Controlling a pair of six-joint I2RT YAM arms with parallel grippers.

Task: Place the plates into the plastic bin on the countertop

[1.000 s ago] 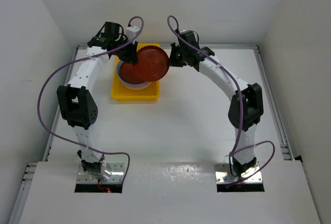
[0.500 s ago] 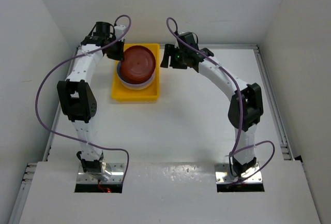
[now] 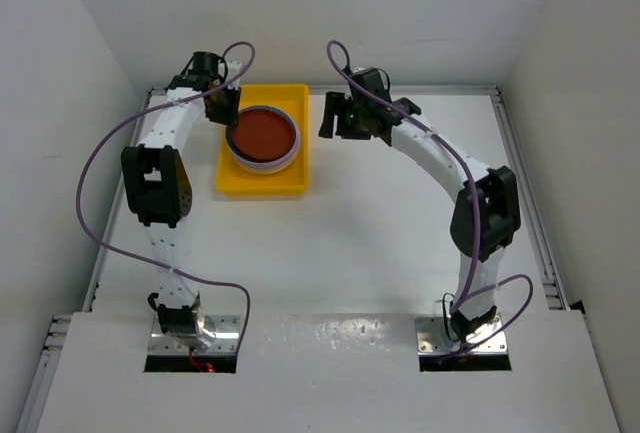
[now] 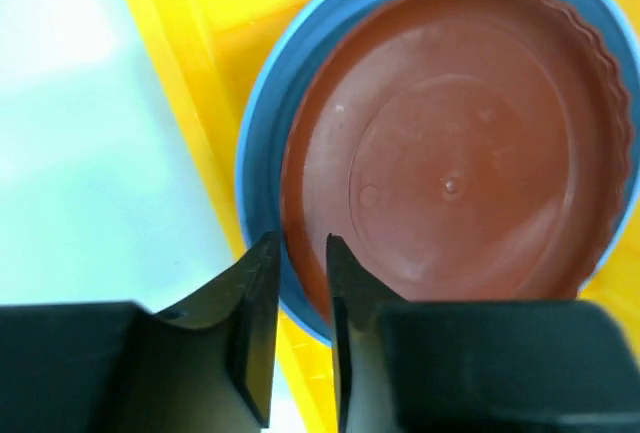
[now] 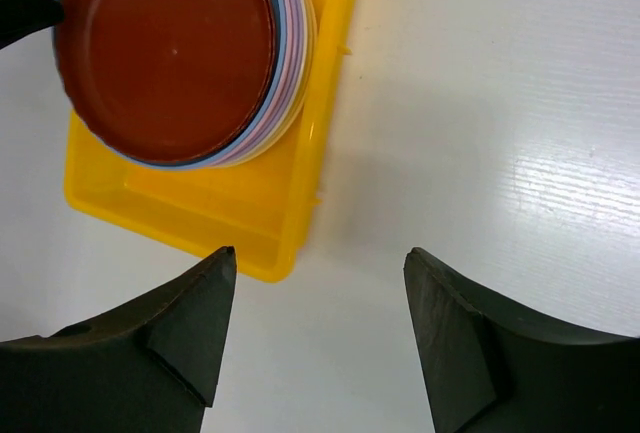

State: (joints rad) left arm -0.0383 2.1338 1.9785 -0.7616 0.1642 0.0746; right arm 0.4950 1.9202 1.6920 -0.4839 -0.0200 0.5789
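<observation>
A stack of plates [image 3: 264, 136] rests in the yellow plastic bin [image 3: 260, 185] at the back left of the white countertop [image 3: 380, 233]. A brown-red plate [image 4: 450, 183] lies flat on top, on a blue plate [image 4: 262, 153], with pink and lavender rims below [image 5: 295, 43]. My left gripper [image 4: 300, 245] sits at the stack's left rim, its jaws a narrow gap apart astride the top plate's edge, in the top view at the bin's back left [image 3: 230, 123]. My right gripper [image 5: 320, 253] is wide open and holds nothing, over bare countertop just right of the bin [image 5: 200, 213].
White walls close in the back and both sides. Thin metal rails [image 3: 525, 183] run along the countertop's right edge. Purple cables [image 3: 100, 163] loop off both arms. The bin's near end [image 5: 150, 203] holds no plates.
The brown-red plate, held tilted between both grippers a second ago, now lies flat on the stack. My right gripper opened and drew back right; my left jaws have parted slightly.
</observation>
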